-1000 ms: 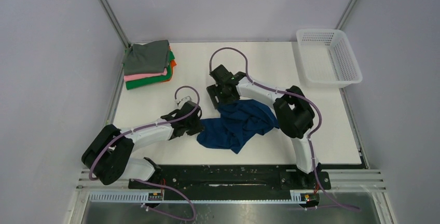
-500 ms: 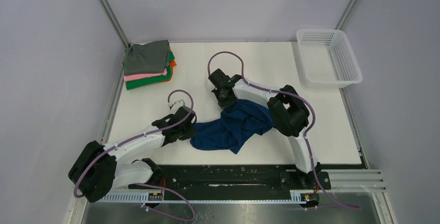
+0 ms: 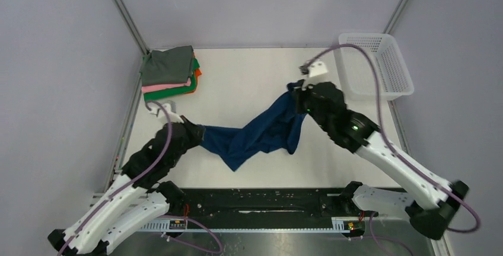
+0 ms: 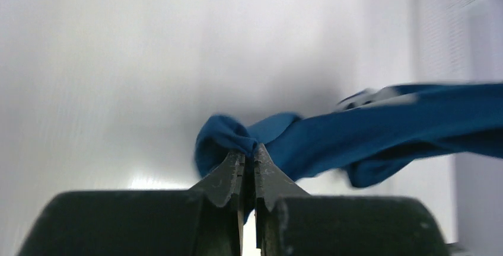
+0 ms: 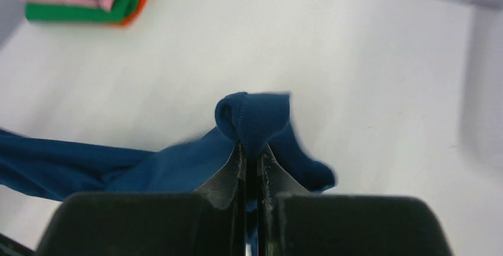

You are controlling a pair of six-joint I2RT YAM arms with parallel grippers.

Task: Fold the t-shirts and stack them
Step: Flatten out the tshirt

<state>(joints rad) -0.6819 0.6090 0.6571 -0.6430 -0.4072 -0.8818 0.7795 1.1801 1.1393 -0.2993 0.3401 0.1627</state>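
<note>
Between the two arms, the dark blue t-shirt [image 3: 255,137] now hangs as a sagging band, strung from one end effector to the other. It sits to the right of the folded stack [image 3: 169,75] of grey, pink, green and orange tees, and nearer the arm bases than that stack.

A second ago it lay crumpled on the bench [image 3: 249,72], further to the right of the stack, with the right end effector [image 5: 250,152] spread above it. That end effector has since pressed together on a rolled hem or cuff of the blue cloth, and the right arm has swung away from the stack. The left end effector [image 4: 248,156] stays pinched on a small bunch of fabric at the other end and has drawn back to just below the stack. The pull has opened the heap out. The middle droops in a loose fold, and whether its lowest point touches the bench cannot be told.

For the task, this reads as the spreading step: the garment is off the heap and under tension, but twisted and not yet flat, so no fold has begun. Both grips look like bunches, not clean corners, so the cloth may need a shake or a regrip before it can be laid out. The white basket [image 3: 379,66] stands on the far side of the bench from the stack.
</note>
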